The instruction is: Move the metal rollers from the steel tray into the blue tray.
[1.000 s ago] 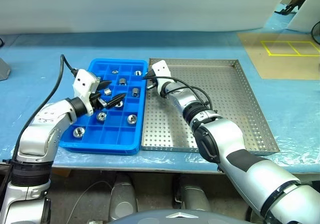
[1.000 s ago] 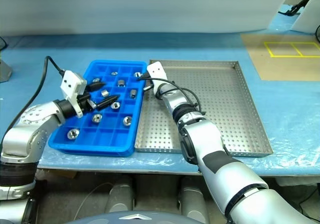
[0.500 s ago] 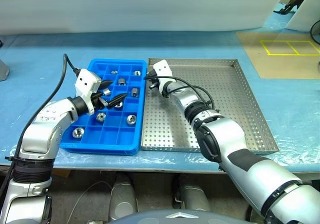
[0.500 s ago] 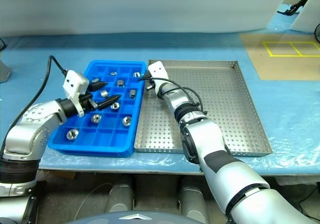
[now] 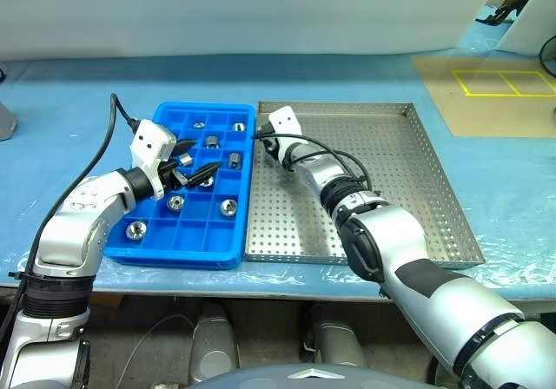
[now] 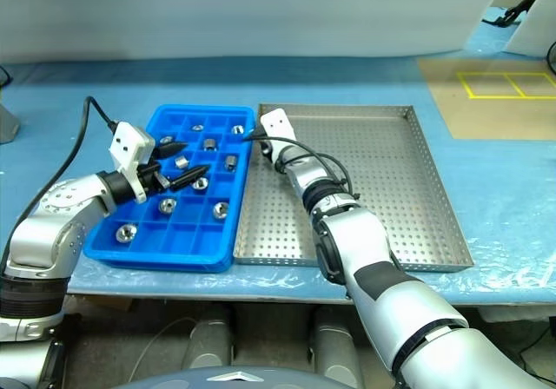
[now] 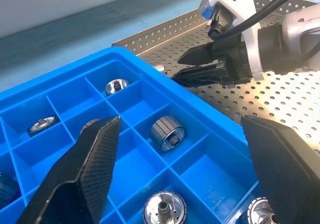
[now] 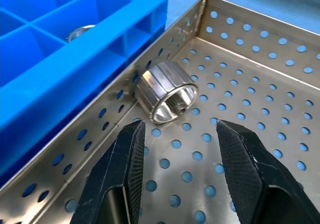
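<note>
One metal roller [image 8: 167, 96] lies on its side on the steel tray [image 5: 408, 172], in the far left corner beside the blue tray's wall. My right gripper [image 8: 180, 126] is open just short of it, a finger to either side and neither touching it. The blue tray [image 5: 204, 108] sits left of the steel tray, with several metal rollers [image 5: 228, 207] in separate compartments. My left gripper [image 5: 198, 165] hovers open over the blue tray's middle with nothing between its fingers [image 7: 85, 174]. A ribbed roller [image 7: 167, 133] sits in a compartment below it.
The table wears a blue cover. A brown board with yellow tape squares [image 5: 499, 89] lies at the back right. A grey object [image 5: 4, 120] shows at the far left edge. The steel tray's perforated floor to the right of my right arm is bare.
My right gripper has gone from shut to open by the steel tray's far left corner. The left arm has stayed where it was.
</note>
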Robot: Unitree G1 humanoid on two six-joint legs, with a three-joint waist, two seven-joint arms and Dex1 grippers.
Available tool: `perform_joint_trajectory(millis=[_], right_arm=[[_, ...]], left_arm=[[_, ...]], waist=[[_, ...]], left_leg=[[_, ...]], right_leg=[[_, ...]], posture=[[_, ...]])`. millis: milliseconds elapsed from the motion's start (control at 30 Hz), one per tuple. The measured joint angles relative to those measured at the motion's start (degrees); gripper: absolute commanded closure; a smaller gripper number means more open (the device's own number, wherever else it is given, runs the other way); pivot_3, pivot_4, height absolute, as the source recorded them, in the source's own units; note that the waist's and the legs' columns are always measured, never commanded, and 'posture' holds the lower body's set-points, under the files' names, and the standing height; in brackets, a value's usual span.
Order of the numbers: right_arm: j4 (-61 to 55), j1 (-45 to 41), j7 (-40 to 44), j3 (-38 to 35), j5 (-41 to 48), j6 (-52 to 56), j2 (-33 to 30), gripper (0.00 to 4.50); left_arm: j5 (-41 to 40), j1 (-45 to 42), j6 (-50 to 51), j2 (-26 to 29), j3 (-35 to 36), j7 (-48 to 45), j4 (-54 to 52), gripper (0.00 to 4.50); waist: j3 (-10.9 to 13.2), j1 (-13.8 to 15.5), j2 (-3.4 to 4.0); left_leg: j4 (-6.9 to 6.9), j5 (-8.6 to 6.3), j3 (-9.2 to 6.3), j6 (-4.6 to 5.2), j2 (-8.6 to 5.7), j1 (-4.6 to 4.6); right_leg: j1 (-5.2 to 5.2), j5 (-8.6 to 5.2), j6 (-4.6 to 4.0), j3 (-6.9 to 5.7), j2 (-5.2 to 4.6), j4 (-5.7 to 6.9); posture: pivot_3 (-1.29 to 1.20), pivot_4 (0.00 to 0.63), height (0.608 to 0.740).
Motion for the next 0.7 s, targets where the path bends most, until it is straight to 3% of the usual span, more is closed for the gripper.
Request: perform_joint_trajectory(millis=[700], right_arm=[[0.0,-0.01,0.18,-0.97,0.23,-1.27,2.2,2.18]], left_arm=[[0.15,2.07,0.19,-0.01,0.02,1.33,-2.41,0.45]], waist=[[0.0,0.04,0.0]], left_leg=[[-0.01,0.0,-0.01,0.0,0.0,0.0]], right_leg=[[0.0,0.0,0.0,0.0,0.0,0.0]], posture=[[0.14,0.15,0.74]])
